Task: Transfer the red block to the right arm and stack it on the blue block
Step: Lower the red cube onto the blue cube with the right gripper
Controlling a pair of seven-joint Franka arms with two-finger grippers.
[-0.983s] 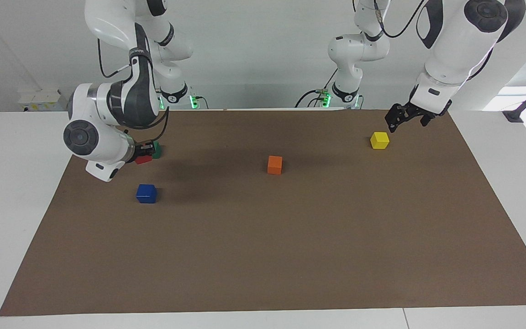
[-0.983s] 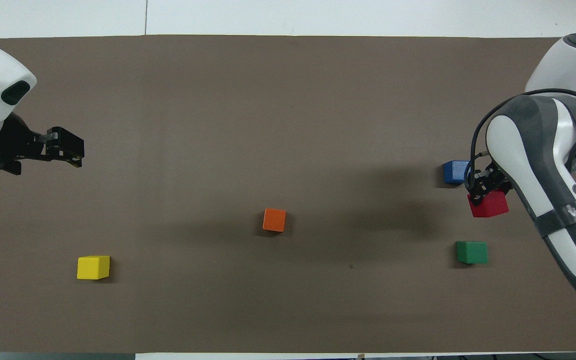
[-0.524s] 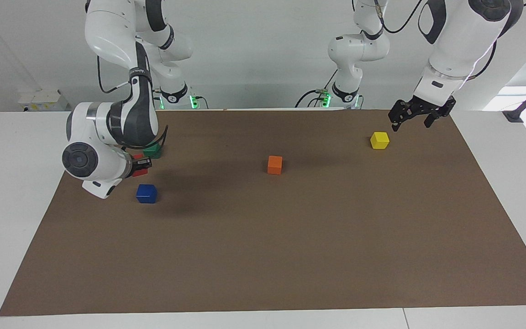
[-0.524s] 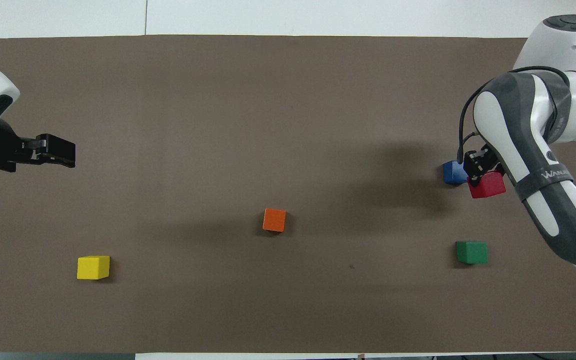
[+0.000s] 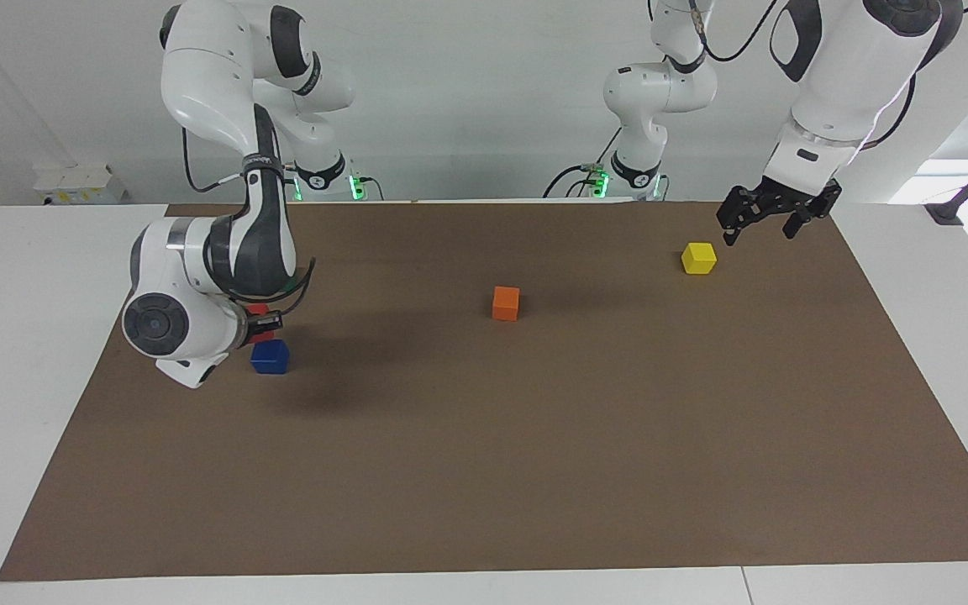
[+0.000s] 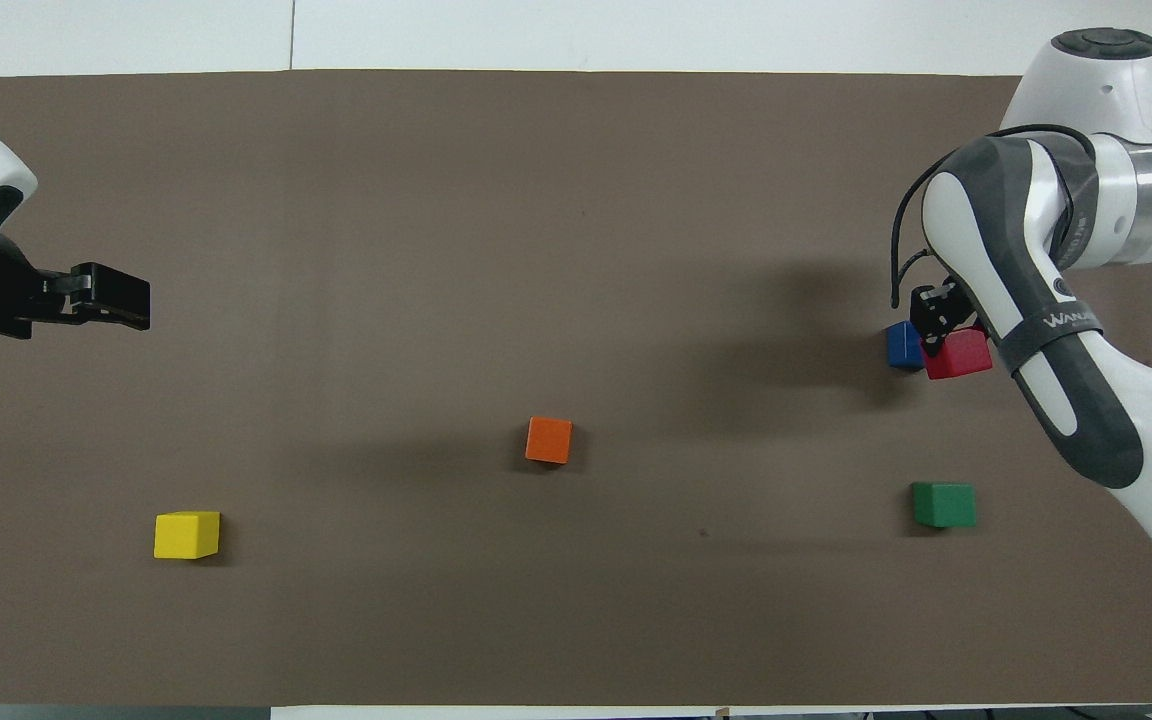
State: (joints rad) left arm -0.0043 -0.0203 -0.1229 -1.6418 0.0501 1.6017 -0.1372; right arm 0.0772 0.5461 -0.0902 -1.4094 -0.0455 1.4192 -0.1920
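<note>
Red block [image 5: 259,309] sits clamped in the right claw [image 5: 264,323] at the left of the facing frame, held in the air just above the blue block [image 5: 270,356] and not resting on it. From overhead, the red block [image 6: 957,354] shows at the right of the frame, overlapping the edge of the blue block [image 6: 903,345], with the right claw [image 6: 939,312] on top of it. The right arm [image 5: 223,252] folds down from its base at upper left, forearm dropping steeply, wrist turned sideways low over the brown mat [image 5: 484,470] on the counter [image 5: 22,336]. A grey band on the forearm carries lettering that cannot be read reliably.

At mid-frame lies the orange block [image 5: 506,303]; the green block [image 6: 943,504] shows only overhead. At upper right, the left claw [image 5: 774,217] waits in the air by the yellow block [image 5: 698,258], fingers parted and holding nothing.
</note>
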